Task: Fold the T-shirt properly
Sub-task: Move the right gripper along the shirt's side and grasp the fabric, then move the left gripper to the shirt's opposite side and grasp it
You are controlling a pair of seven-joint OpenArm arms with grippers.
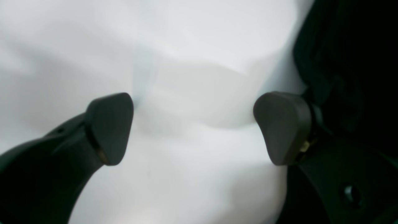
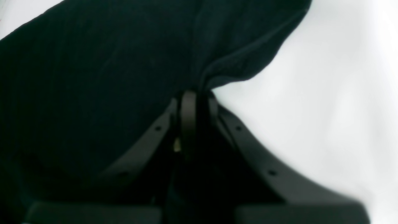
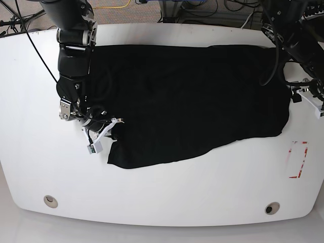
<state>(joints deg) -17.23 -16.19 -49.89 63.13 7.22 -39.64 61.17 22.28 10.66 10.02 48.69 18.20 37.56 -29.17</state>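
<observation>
Limp, light T-shirt (image 3: 187, 101) sags; grip hems or corners. Right pincer (image 2: 194, 93) pinches its edge, left pincer (image 1: 192, 127) gapes empty

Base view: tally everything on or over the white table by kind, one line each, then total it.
T-shirt, black, spread out on the table: 1
Robot hands: 2, the right hand shut on the T-shirt's edge, the left hand open beside the cloth
Red rectangle mark on the tabletop: 1
Round holes in the tabletop: 2
Total: 6
</observation>
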